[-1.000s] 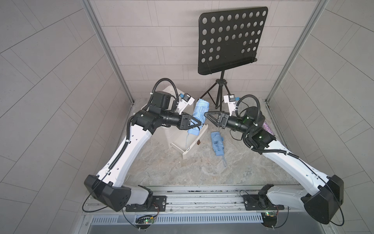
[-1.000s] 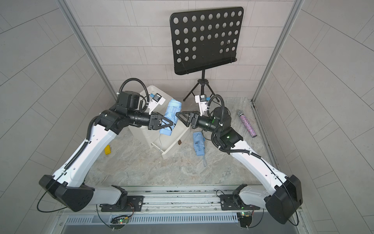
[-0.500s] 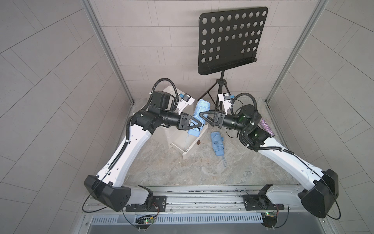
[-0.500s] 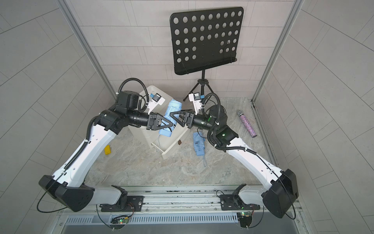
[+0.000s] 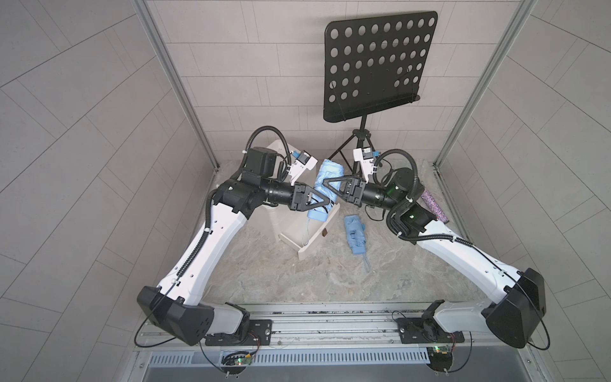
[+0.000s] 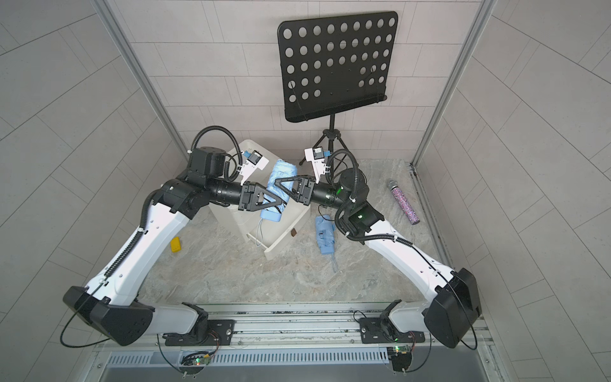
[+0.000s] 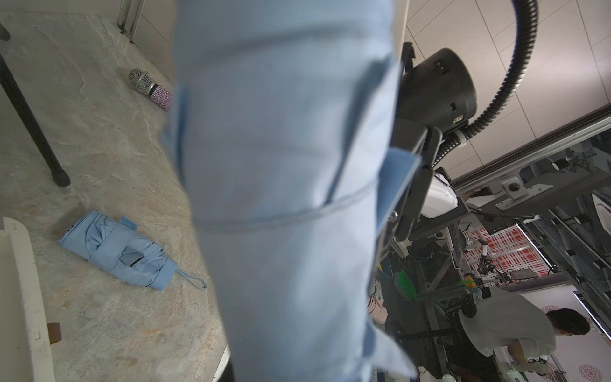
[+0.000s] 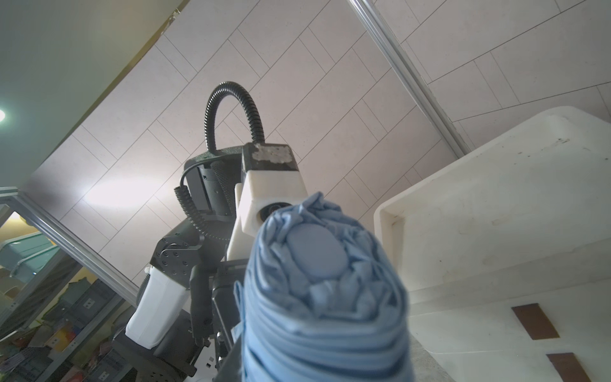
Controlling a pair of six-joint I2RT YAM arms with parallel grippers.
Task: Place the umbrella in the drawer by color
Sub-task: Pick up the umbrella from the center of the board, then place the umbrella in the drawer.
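Not done yet. Holding blue umbrella (image 5: pixel 328 172) at frame centre over open drawer (image 5: pixel 319 236), L gripper (image 5: pixel 322 202) clamped low on it, R gripper (image 5: pixel 330 189) round upper part, can't tell if clamped. To stow after: 2nd umbrella (image 5: pixel 355 236), on floor (image 5: pixel 297 274) right of drawer.

A: How many umbrellas does the scene hold?
B: Two, both blue: a raised umbrella (image 5: pixel 325 170) and, at its five o'clock, a lying umbrella (image 5: pixel 355 231).
A: And the rest?
B: One white drawer unit (image 6: pixel 282 228), one music stand (image 5: pixel 380 96), one microphone (image 6: pixel 405 205), one yellow block (image 6: pixel 176 245).
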